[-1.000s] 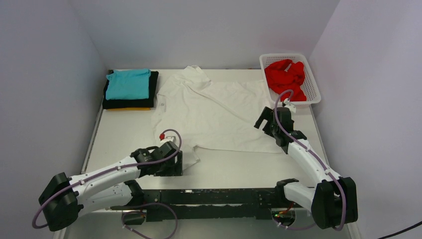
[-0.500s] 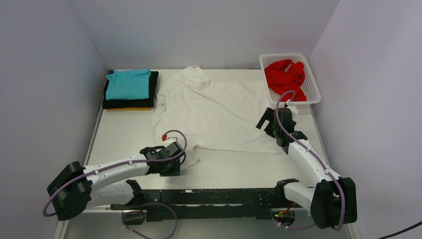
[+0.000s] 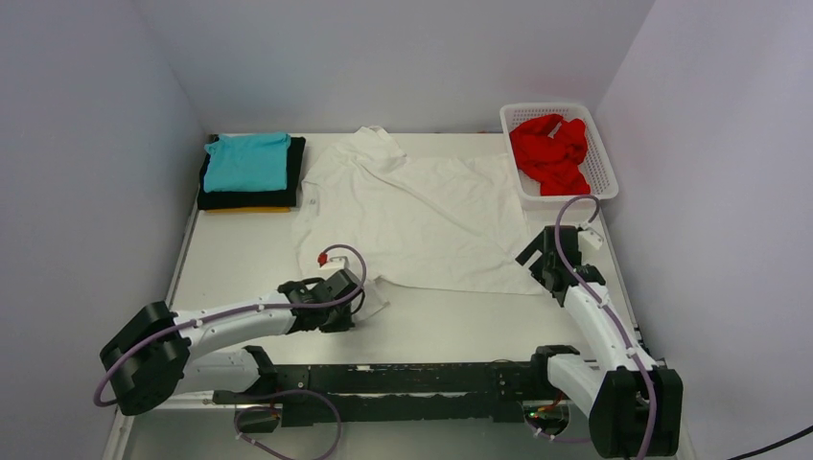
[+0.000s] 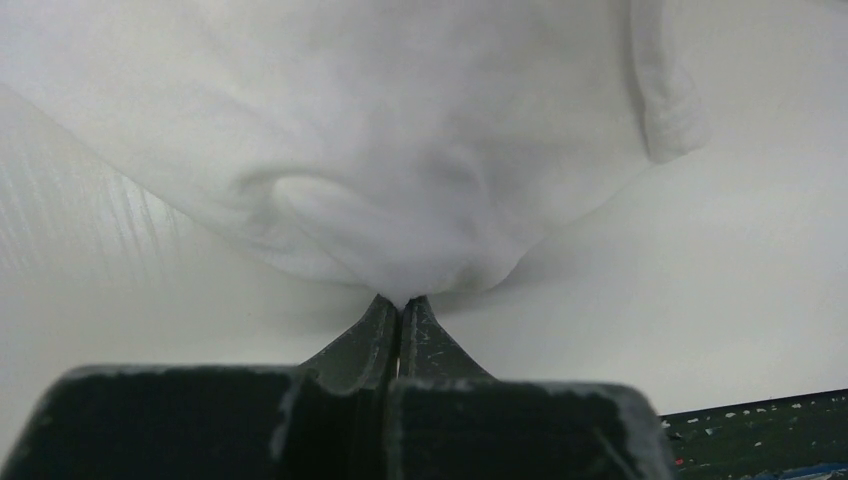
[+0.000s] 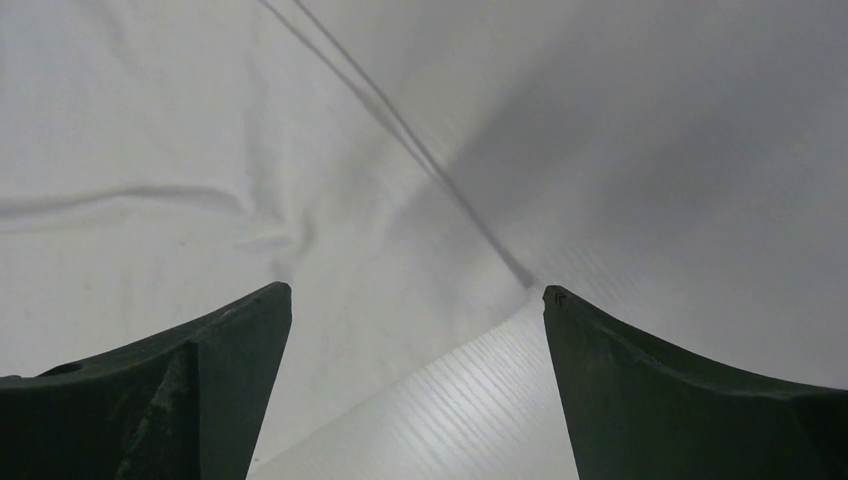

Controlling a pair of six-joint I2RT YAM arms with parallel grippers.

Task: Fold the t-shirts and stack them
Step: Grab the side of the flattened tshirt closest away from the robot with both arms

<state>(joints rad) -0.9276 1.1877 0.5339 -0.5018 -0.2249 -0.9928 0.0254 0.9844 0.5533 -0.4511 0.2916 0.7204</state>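
The large white t-shirt (image 3: 412,211) lies spread over the middle of the table. My left gripper (image 3: 359,297) is at its near-left sleeve. In the left wrist view the left gripper (image 4: 402,302) is shut on a pinch of the white t-shirt (image 4: 400,150), which bunches up from the tips. My right gripper (image 3: 538,261) hovers open over the shirt's near-right corner. In the right wrist view that gripper (image 5: 417,295) stands wide, with the white t-shirt (image 5: 180,150) and bare table between its fingers. A folded teal t-shirt (image 3: 247,161) lies on a black one (image 3: 251,197), with a yellow-orange edge (image 3: 247,210) below.
A white lattice basket (image 3: 605,165) at the back right holds a crumpled red t-shirt (image 3: 549,151). The folded stack sits at the back left corner. White walls close in the table on three sides. The arm bases and a black rail (image 3: 412,379) run along the near edge.
The left gripper has slid right to the sleeve and shut on the white fabric. The right arm has drawn back and right to the shirt's near-right corner, still open.
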